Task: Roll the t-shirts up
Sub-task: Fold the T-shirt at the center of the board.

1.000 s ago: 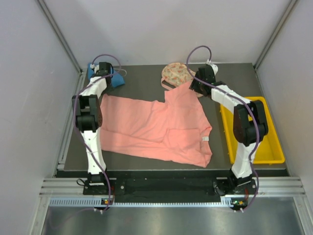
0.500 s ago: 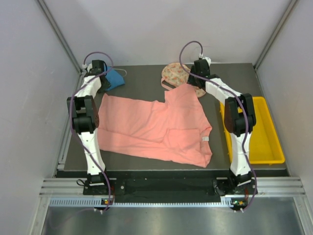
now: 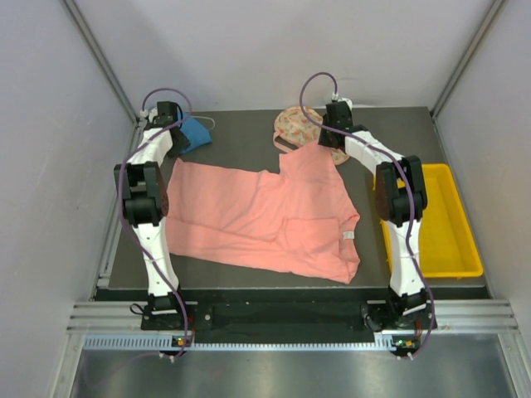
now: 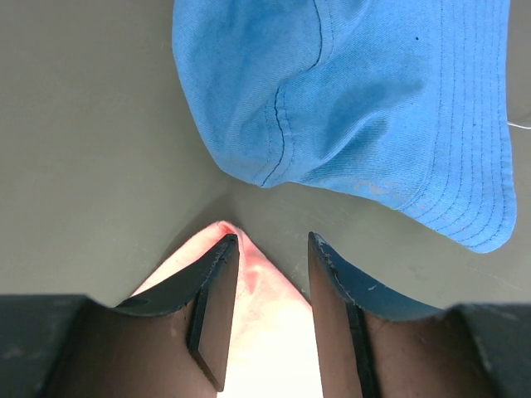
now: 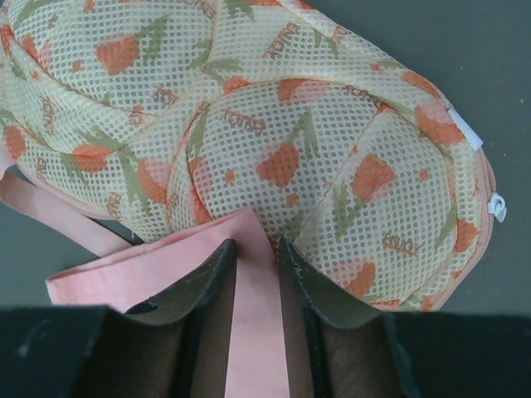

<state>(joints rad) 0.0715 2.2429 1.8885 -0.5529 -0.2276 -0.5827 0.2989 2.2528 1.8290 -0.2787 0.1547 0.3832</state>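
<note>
A salmon-pink t-shirt (image 3: pixel 265 215) lies spread flat on the dark table, its white label near the front right. My left gripper (image 3: pixel 172 148) is at the shirt's far left corner. In the left wrist view its jaws (image 4: pixel 272 240) stand apart, with the pink corner (image 4: pixel 265 332) lying between them. My right gripper (image 3: pixel 328 139) is at the far right corner. Its jaws (image 5: pixel 257 245) stand closer together astride the pink edge (image 5: pixel 166 269), a narrow gap still showing. A blue cap (image 4: pixel 357 99) lies bunched just beyond the left gripper. A floral-print mesh bag (image 5: pixel 274 124) lies just beyond the right.
A yellow bin (image 3: pixel 455 236) stands at the table's right edge, beside the right arm. The blue cap (image 3: pixel 195 133) and the floral bag (image 3: pixel 297 124) sit along the table's far edge. Grey walls enclose the table on three sides.
The right arm has reached a little farther toward the table's back, shifting left. The right jaws have narrowed around the pink edge. The shirt has not moved.
</note>
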